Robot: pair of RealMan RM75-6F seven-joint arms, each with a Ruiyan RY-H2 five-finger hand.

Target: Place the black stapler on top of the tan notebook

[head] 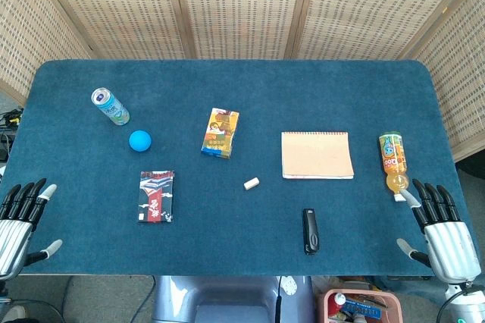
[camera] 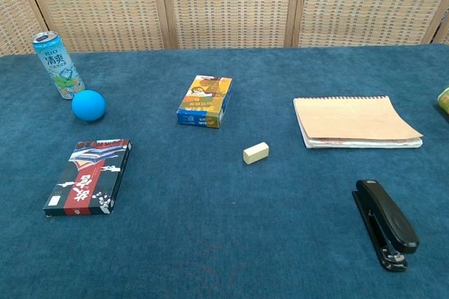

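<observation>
The black stapler [head: 310, 230] [camera: 385, 223] lies flat near the table's front edge, right of centre. The tan notebook [head: 317, 155] [camera: 354, 121] lies closed behind it, spiral binding on its far side, nothing on top. My right hand [head: 439, 230] hovers at the front right corner, fingers spread and empty, well to the right of the stapler. At the front left corner my left hand [head: 21, 221] is also spread with nothing in it. The chest view shows neither hand.
An orange drink bottle [head: 392, 161] lies right of the notebook. A small cream eraser [head: 251, 183], a colourful box [head: 220, 133], a dark red-striped box [head: 156, 195], a blue ball [head: 139, 141] and a drink can [head: 110, 106] are spread across the blue table [head: 242, 262].
</observation>
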